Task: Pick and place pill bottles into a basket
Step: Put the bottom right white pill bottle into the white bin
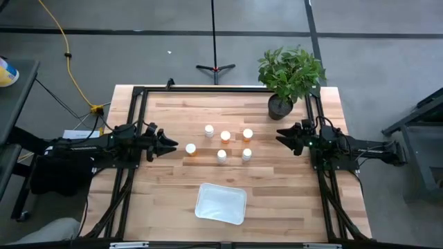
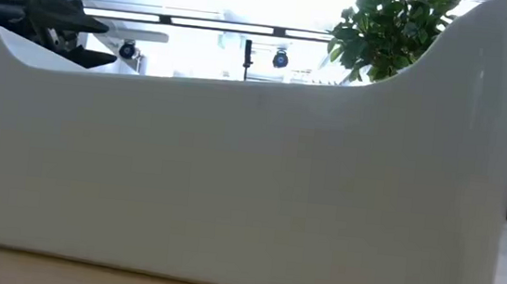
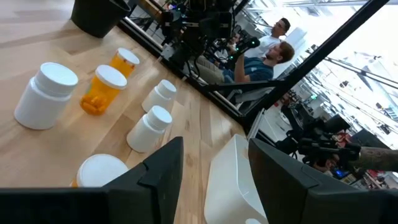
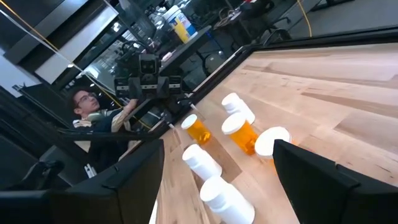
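Six pill bottles with white caps stand upright in a loose cluster at the table's middle [image 1: 225, 142]. Some have orange bodies [image 3: 101, 91], others look all white [image 3: 46, 88]. The white basket [image 1: 221, 203] sits nearer the table's front edge, and its wall fills the low view [image 2: 231, 177]. My left gripper [image 1: 174, 144] hovers open just left of the nearest bottle [image 1: 190, 149], touching nothing; in its wrist view that bottle's cap [image 3: 99, 171] lies beside one finger. My right gripper [image 1: 279, 133] stands open to the right of the cluster, with the bottles ahead of it [image 4: 239, 132].
A black pot with a green plant [image 1: 280, 105] stands at the table's far right corner, close behind my right gripper. Black frame rails run along both table sides [image 1: 131, 117]. People sit at desks beyond the table [image 3: 267, 59].
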